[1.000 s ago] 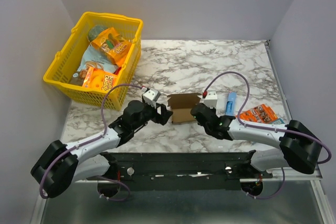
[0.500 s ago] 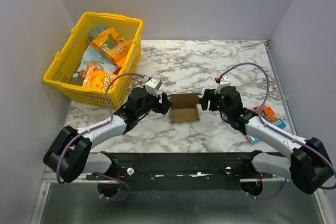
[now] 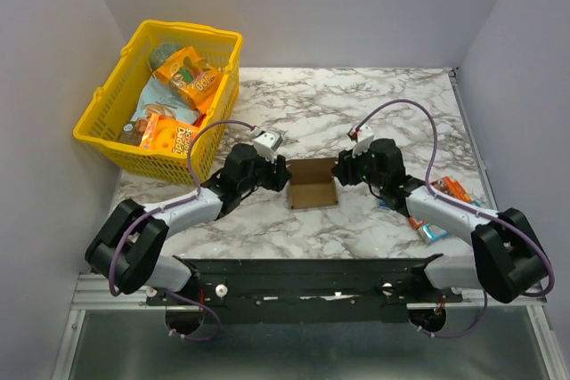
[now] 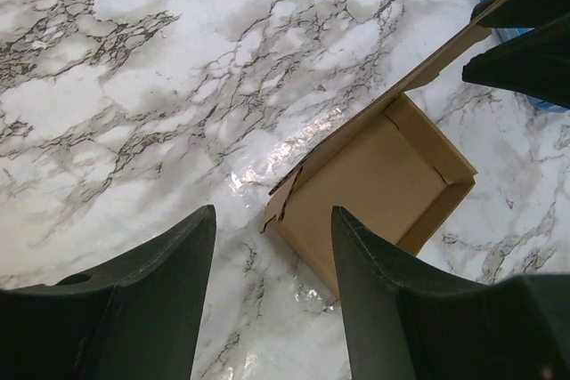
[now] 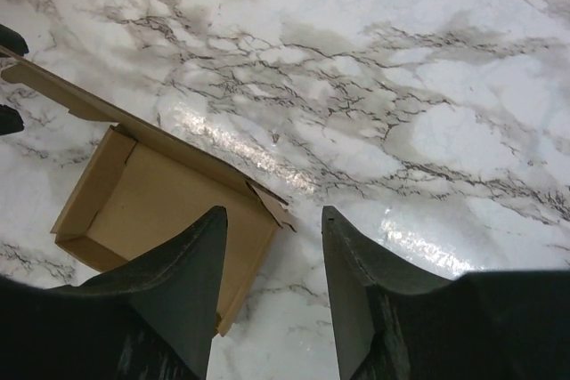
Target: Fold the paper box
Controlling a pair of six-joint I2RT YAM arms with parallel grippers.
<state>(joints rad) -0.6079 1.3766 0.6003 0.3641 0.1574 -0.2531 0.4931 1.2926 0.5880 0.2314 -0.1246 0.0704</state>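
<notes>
The arms have changed most. A second ago the right arm lay low and flat along the near side with its gripper pinched on the right edge of the box (image 3: 312, 186). Since then it has let go, swung out and come back in higher. The left arm has also drawn in. The box itself has hardly shifted: it sits mid-table, just ahead of the arm bases, as an open tray with three low walls and a long rear flap (image 4: 427, 68) leaning back.

The left gripper (image 3: 281, 175) is now at the box's far left corner and the right gripper (image 3: 342, 171) at its far right corner. Both have their jaws parted and hold nothing. I read this as a re-grip, with each side lining up on one end of the flap to fold it forward over the tray. The fold itself is not yet begun. Each flap end may already lie between the jaws, but the wrist views do not settle that.

The table (image 3: 356, 104) is bare marble behind the box, which gives room to push or tip. The basket (image 3: 107, 122) stands well off to the left, clear of the left arm. Close on the right, the packets (image 3: 452, 190) lie partly under the right forearm. The flap's corners look slightly torn, so a hard pinch could crease them.
</notes>
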